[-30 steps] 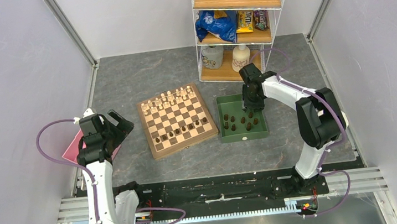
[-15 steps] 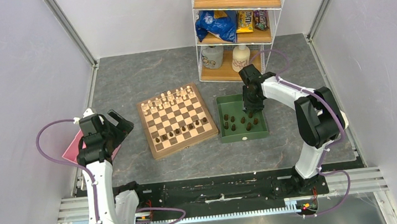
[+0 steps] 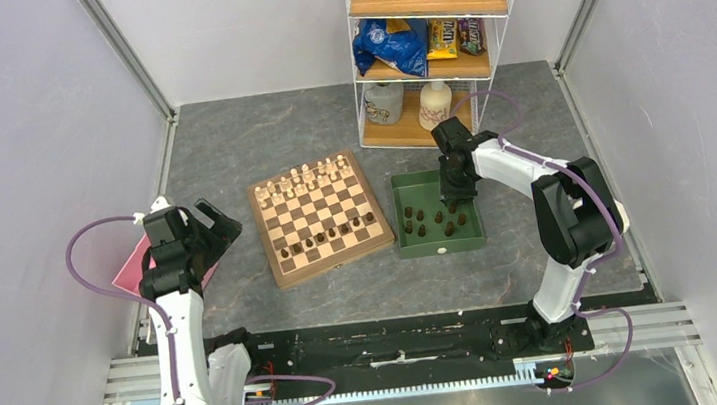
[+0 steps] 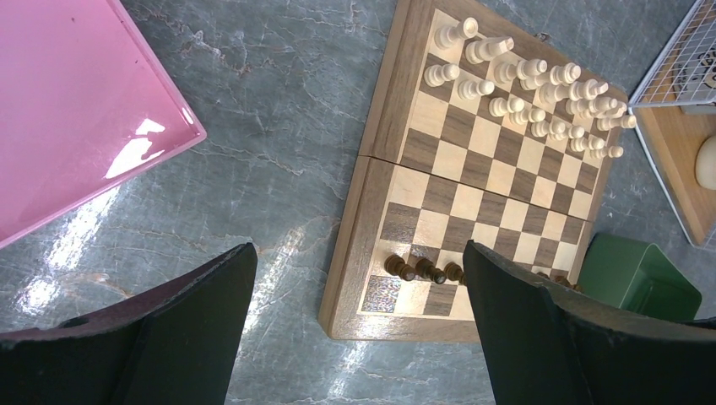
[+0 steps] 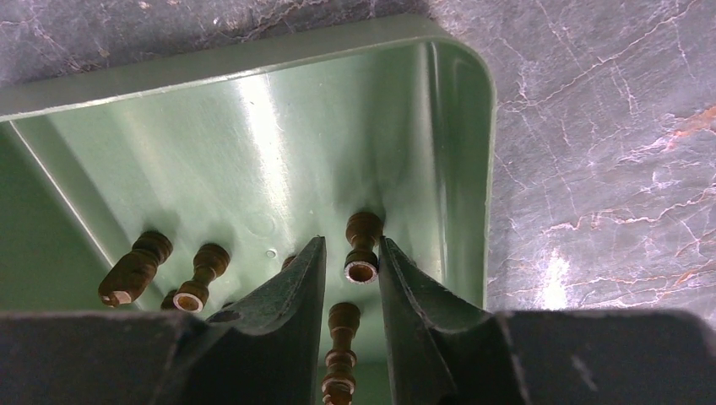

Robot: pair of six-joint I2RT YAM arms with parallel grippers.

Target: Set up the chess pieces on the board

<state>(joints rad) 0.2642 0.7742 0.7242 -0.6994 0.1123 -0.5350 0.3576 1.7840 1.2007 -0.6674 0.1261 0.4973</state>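
Plainly, the wrist cameras tell more

Right wrist view: the right pincer (image 5: 350,243) stands slightly parted, clamping nothing, astride chess pieces (image 5: 341,333) lying in the green tray (image 5: 253,110). Left wrist view: the left pincer (image 4: 359,249) gapes above the desk (image 4: 253,186); more pieces line the board (image 4: 371,169)'s near side.

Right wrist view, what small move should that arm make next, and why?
Probably close the right tool on the dark chess piece in the green tray. The jaws already straddle that piece, but a sliver of gap shows on one side, so it does not look gripped yet. Closing should come before any lift toward the board.
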